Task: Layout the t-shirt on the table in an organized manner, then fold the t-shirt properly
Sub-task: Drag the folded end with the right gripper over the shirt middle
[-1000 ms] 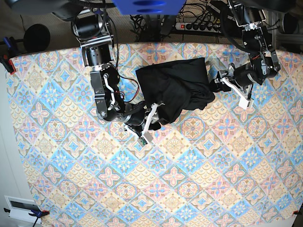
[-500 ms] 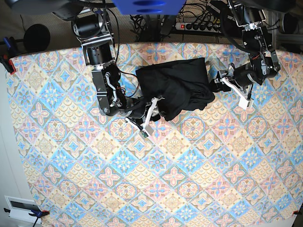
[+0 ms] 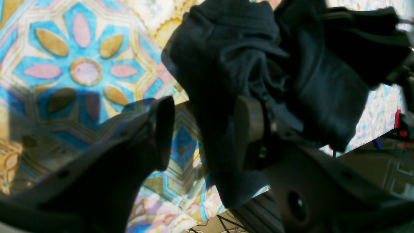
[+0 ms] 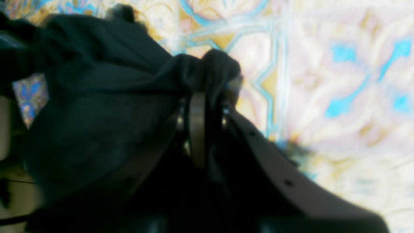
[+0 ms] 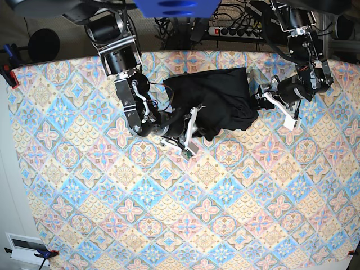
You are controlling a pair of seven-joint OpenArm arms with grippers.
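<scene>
1. The table (image 5: 112, 214) fills most of the base view, covered in a cloth of pastel blue, pink, yellow and cream floral diamonds.
2. The t-shirt (image 5: 216, 101) lies bunched in a dark heap on the far middle part of the table, between the two arms, with folds and creases across it rather than spread flat.
3. The right gripper (image 5: 191, 132) sits at the near-left edge of the heap. In the right wrist view its jaws stand nearly together, pinched on a gathered fold of the black fabric (image 4: 207, 69), and the cloth stretches away from the grip towards the rest of the garment.
4. The left gripper (image 5: 275, 98) sits at the opposite edge of the heap, on the right of the base view. In the left wrist view its two fingers (image 3: 161, 129) stand well apart, and a hanging lobe of the t-shirt (image 3: 223, 81) lies in the gap, against the far pad; the near finger is clear of the fabric, over the patterned cloth.
5. A small red clamp (image 5: 8, 76) is fixed at the table's far-left corner.
</scene>
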